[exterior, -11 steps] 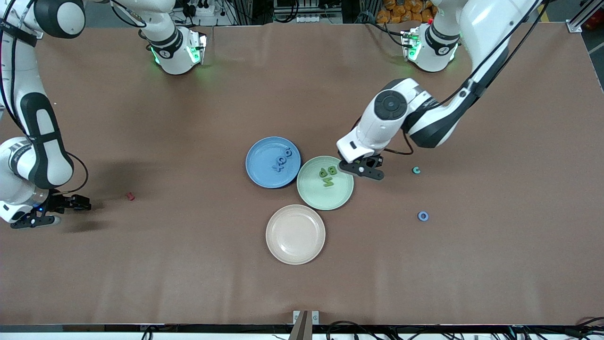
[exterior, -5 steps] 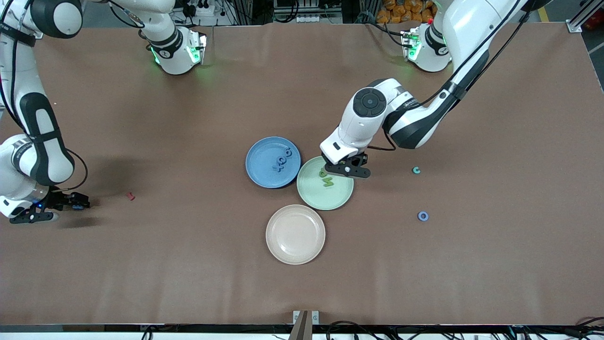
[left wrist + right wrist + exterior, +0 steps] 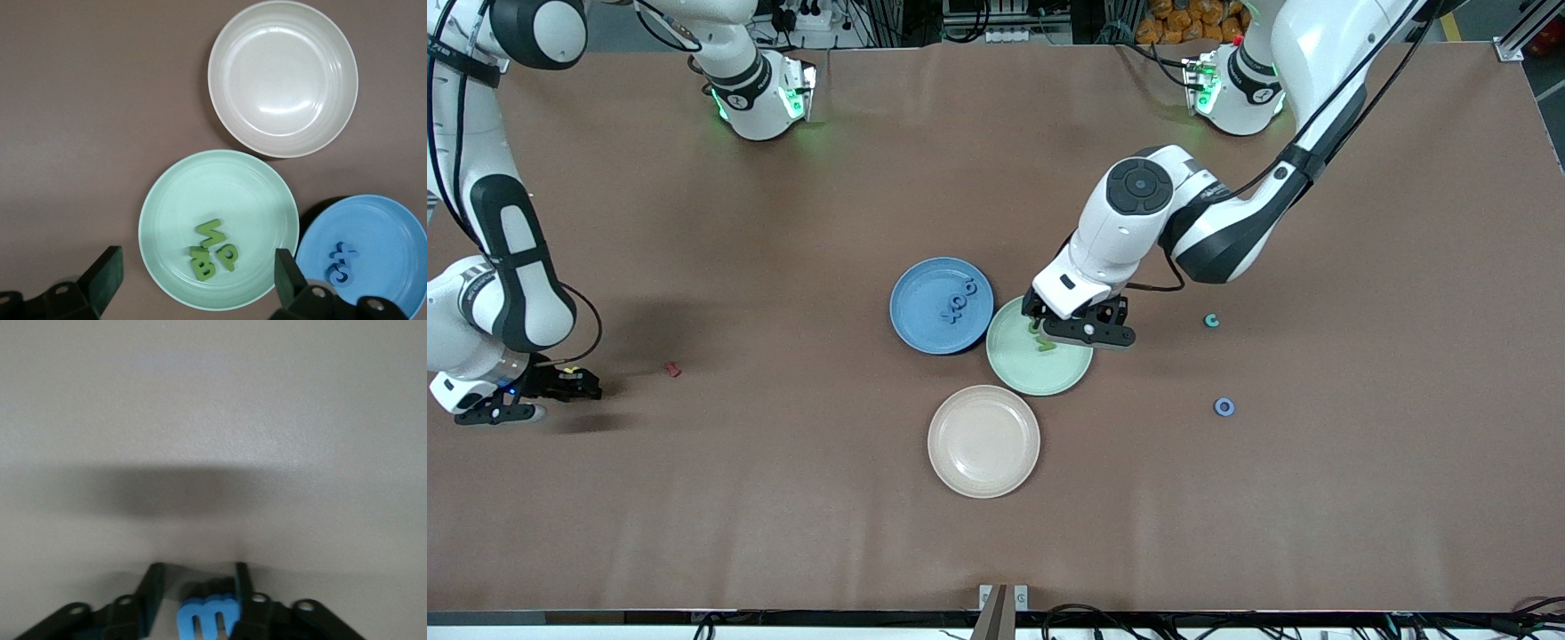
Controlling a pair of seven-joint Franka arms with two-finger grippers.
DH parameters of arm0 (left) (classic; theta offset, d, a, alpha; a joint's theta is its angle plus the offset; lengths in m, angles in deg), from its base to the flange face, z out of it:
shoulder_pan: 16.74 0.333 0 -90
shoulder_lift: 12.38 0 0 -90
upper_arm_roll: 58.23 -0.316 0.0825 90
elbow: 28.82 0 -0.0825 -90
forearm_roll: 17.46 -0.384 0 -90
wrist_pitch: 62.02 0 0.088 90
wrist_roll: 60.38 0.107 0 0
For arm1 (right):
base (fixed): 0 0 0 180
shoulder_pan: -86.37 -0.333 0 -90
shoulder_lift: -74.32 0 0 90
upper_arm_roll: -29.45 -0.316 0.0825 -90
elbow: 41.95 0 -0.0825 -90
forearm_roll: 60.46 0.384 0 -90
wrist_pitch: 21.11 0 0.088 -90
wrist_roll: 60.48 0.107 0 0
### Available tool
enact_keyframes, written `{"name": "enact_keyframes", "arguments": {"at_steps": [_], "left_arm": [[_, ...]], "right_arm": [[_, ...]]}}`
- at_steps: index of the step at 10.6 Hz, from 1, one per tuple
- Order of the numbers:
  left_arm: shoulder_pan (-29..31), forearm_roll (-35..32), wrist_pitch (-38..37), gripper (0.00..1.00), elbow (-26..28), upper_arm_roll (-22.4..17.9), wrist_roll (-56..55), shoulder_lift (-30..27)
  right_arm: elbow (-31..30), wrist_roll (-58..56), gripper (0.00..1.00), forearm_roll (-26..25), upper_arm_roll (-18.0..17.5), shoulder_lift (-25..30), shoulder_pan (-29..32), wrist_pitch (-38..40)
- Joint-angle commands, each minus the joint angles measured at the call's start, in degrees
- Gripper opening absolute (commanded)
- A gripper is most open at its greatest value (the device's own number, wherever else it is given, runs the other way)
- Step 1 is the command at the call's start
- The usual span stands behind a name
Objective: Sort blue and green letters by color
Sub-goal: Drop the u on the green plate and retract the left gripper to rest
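Left tool hangs spread wide over the green plate, where four green letters lie clustered; the blue plate touching it holds blue letters. Right tool, at the right arm's end of the table, is closing around a blue letter. A blue ring letter lies loose.

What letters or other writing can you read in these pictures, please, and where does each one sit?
"M", "B", "P" and a partly hidden one: green letters lying together in the green plate, under the open left pincer.
Blue letters in the blue plate: too small to read surely.
Blue letter between the closing fingers of the right pincer: only partly visible, unreadable.
No printed labels or numbers show.
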Motion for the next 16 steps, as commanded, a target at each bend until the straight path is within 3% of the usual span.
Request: {"name": "enact_keyframes", "arguments": {"at_steps": [1, 5, 8, 9, 11, 13, 14, 16], "left_arm": [[2.2, -0.1, -4.2, 1.0, -0.8, -0.5, 3.0, -4.9], [10.6, 5.8, -9.0, 1.0, -3.7, 0.3, 14.9, -9.0], [15.7, 10.4, -14.3, 1.0, -7.6, 0.3, 24.5, -10.5], [15.9, 14.9, -15.7, 1.0, -8.0, -1.8, 29.6, -14.1], [10.9, 23.8, -21.3, 1.0, -8.0, -14.9, 39.2, -19.5], [3.2, 26.7, -26.2, 1.0, -8.0, -28.3, 45.4, -22.3], [1.8, 27.1, -27.1, 1.0, -8.0, -31.6, 45.9, -23.1], [2.7, 27.0, -29.1, 1.0, -8.3, -32.4, 45.8, -23.4]], "right_arm": [[-2.8, -0.3, 0.4, 1.4, -0.2, 1.2, 0.7, -2.1], [-3.3, -1.5, 0.44, 1.5, -0.2, 1.1, 1.1, -3.2], [-7.4, -1.5, 0.45, 1.7, -0.3, 2.2, 1.3, -6.4], [-8.1, -1.4, 0.46, 2.0, -0.4, 2.8, 1.3, -6.4], [-8.9, -1.5, 0.46, 2.0, -0.4, 3.2, 1.4, -6.5], [-9.7, -1.5, 0.46, 2.1, -0.4, 3.5, 1.4, -6.5], [-10.0, -1.5, 0.46, 2.3, -0.4, 3.5, 1.4, -6.5], [-10.1, -1.6, 0.46, 2.4, -0.4, 3.6, 1.3, -6.6]]}}
